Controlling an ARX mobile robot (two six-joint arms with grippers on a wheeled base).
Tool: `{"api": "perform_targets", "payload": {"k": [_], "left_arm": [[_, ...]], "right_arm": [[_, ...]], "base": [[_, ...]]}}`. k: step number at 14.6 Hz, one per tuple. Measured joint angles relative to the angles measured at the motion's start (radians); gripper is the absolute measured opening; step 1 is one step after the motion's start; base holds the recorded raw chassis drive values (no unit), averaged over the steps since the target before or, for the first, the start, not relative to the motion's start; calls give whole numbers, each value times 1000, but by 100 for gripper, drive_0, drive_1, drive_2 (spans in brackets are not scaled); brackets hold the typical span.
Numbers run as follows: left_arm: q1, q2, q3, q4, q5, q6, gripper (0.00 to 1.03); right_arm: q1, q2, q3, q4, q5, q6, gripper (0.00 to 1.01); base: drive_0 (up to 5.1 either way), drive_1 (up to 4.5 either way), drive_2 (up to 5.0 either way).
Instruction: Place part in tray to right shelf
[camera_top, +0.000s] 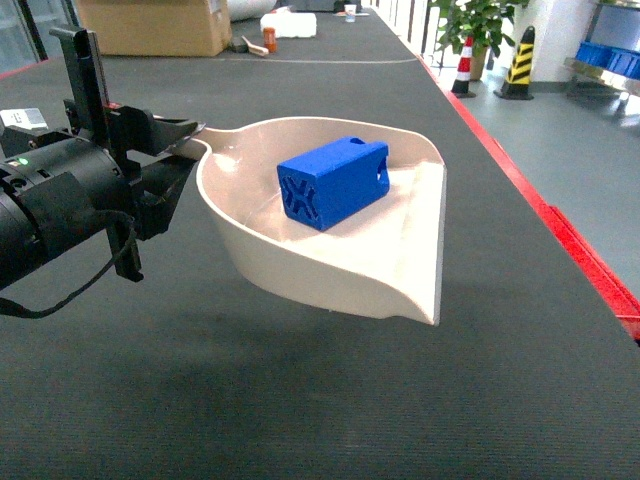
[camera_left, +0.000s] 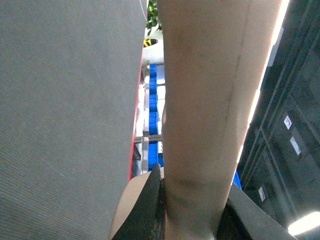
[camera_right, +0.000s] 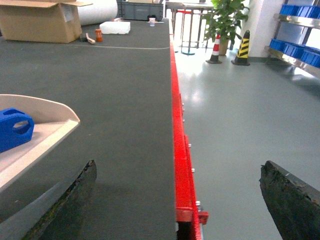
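Note:
The beige tray (camera_top: 330, 272) hangs a little above the dark table, its shadow below it. My left gripper (camera_top: 183, 152) is shut on its handle stub at the left. The blue part (camera_top: 333, 182) lies inside the tray, ribbed end toward me. In the left wrist view the tray's (camera_left: 210, 100) handle stub fills the middle, clamped by my left gripper (camera_left: 195, 217). My right gripper (camera_right: 177, 200) stands open and empty over the red table edge, with the tray (camera_right: 47, 132) and part (camera_right: 14, 129) to its left. The right shelf (camera_top: 610, 60) with blue crates stands far off at the right.
The table's red edge (camera_top: 565, 235) runs along the right, with grey floor beyond. At the table's far end are a cardboard box (camera_top: 150, 25), a white block (camera_top: 290, 24) and an orange bottle (camera_top: 269, 38). Traffic cones (camera_top: 520, 62) and a plant (camera_top: 480, 20) stand on the floor.

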Motion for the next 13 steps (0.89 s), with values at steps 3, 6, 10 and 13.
{"api": "perform_targets", "payload": {"k": [3,6,10,13], "left_arm": [[0,0,0,2,2,0,17],[-3,-6,-1,5,2,1,17],[-3,-6,-1,5,3,0,17],[-3,-6,-1,4,2,2,17]], "right_arm": [[0,0,0,0,0,0,98],[0,0,0,0,0,0,98],[0,0,0,0,0,0,98],[0,0,0,2,0,0,98]], "base": [[504,-237,-237],[493,-178,-303],[492,-145,-333],[503,-124,-325]]}}
